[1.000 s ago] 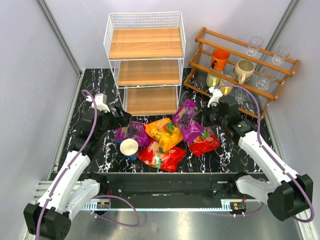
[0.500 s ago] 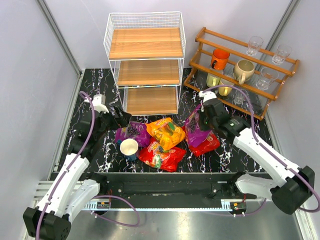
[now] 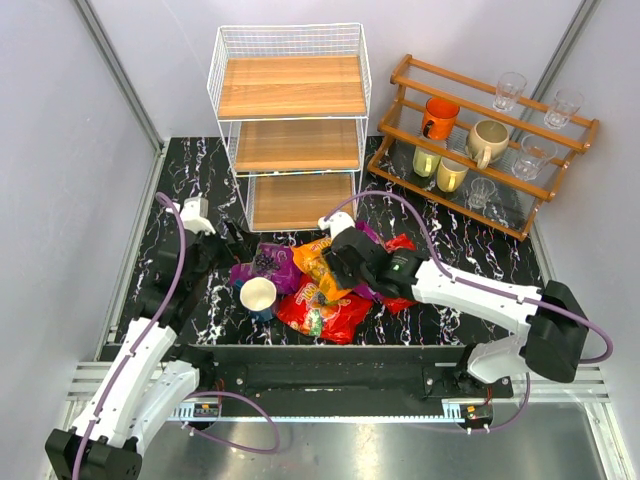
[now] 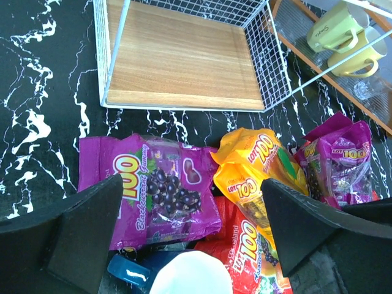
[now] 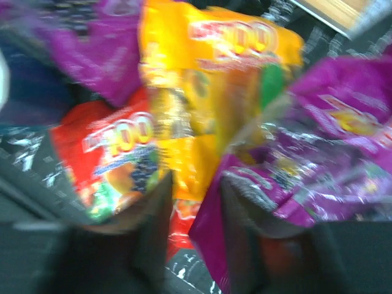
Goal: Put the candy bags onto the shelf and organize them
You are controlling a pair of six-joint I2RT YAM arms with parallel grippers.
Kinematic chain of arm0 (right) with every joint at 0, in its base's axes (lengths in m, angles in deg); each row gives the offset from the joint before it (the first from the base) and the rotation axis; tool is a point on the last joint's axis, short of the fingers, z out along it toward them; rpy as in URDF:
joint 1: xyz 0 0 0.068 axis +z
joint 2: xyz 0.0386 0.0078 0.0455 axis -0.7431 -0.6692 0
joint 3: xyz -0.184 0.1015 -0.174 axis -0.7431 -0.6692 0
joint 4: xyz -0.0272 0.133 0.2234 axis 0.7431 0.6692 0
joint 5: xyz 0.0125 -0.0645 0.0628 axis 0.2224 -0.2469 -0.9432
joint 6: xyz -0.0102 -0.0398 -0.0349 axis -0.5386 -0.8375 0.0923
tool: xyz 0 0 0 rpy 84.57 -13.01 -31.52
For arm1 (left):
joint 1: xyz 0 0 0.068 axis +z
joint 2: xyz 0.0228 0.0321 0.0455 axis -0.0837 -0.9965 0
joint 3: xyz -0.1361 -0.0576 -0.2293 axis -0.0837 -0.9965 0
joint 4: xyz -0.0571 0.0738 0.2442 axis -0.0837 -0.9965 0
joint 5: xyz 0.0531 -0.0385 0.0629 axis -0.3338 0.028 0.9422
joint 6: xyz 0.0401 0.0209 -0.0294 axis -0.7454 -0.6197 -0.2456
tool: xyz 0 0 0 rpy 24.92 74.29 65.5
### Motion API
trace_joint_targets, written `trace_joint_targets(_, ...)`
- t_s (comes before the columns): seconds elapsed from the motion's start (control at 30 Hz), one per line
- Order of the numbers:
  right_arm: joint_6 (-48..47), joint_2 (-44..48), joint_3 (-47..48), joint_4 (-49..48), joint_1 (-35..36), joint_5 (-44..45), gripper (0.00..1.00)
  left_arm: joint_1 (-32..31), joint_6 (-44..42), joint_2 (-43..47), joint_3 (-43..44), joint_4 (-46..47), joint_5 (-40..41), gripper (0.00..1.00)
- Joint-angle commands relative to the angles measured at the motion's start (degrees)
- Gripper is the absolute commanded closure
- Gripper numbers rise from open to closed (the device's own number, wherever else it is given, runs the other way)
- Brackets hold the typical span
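The black marbled table point(image 3: 190, 170) carries everything. At its back stands the white wire shelf point(image 3: 290, 120). Its three wooden boards show bare wood, and its top tier is walled with wire mesh.

To the right, a brown wooden rack point(image 3: 575, 135) leans at an angle. It holds an orange mug point(image 3: 439, 117), a beige mug point(image 3: 487, 141), two pale yellow-green mugs point(image 3: 428, 160) on a lower step, and several clear glasses point(image 3: 509, 91).

All five candy bags lie in a heap on the table, just in front of the shelf's lowest board.
- The left purple bag point(image 4: 162, 190) lies flat.
- The orange bag point(image 4: 257, 168) is beside it and overlaps the front red bag point(image 3: 325, 312).
- The back red bag point(image 3: 402, 243) shows partly from behind the right arm.
- The right purple bag point(image 5: 318, 177) is crumpled and raised beside the orange one.

A white-and-blue cup point(image 3: 258, 297) stands upright, mouth up, touching the near edge of the left purple bag.

The right gripper point(image 5: 197, 184) reaches in over the middle of the heap. Its wrist view is blurred, but its fingers point(image 5: 153, 226) look partly open.

The left gripper point(image 4: 191, 179) hangs above the left purple bag and the cup. Its fingers point(image 4: 92, 226) are spread wide, with nothing between them.
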Motion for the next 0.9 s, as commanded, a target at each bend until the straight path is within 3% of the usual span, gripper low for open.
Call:
trace_joint_targets(0.0, 2.35, 2.92, -0.58, -16.75, 1.02, -20.91, 0.47, -0.13, 0.28, 1.05, -0.79, 0.56, 1.17, 0.01)
trace_joint_targets(0.13, 4.27, 13.79, -6.39, -27.39, 1.02, -17.10, 0.22, -0.13, 0.72, 1.41, -1.22, 0.56, 1.17, 0.01)
trace_joint_targets(0.2, 4.72, 16.80, -8.76, -28.29, 0.93, -6.40, 0.16, -0.13, 0.90, 1.49, -1.40, 0.56, 1.08, 0.01)
trace_joint_targets(0.3, 8.13, 19.89, -9.56, -21.45, 0.93, 9.87, 0.13, -0.13, 0.90, 1.32, -1.49, 0.74, 1.00, 0.01)
trace_joint_targets(0.47, 19.29, 21.21, -12.10, -10.11, 0.49, 22.97, 0.13, -0.13, 1.16, 0.44, -0.96, 1.18, 0.03, 0.01)
trace_joint_targets(0.53, 26.38, 22.08, -14.21, -6.60, -0.47, 24.75, 0.14, -0.13, 1.16, 0.53, -0.52, 1.18, -0.32, 0.01)
trace_joint_targets(0.67, 31.70, 24.63, -18.52, -6.83, -3.37, 21.78, 0.17, -0.13, 0.64, 1.32, 0.27, 0.83, -0.59, 0.01)
trace_joint_targets(0.87, 18.63, 22.71, -16.26, -13.25, -3.55, 12.39, 0.20, -0.13, 0.63, 1.50, 0.44, 0.73, -1.03, 0.01)
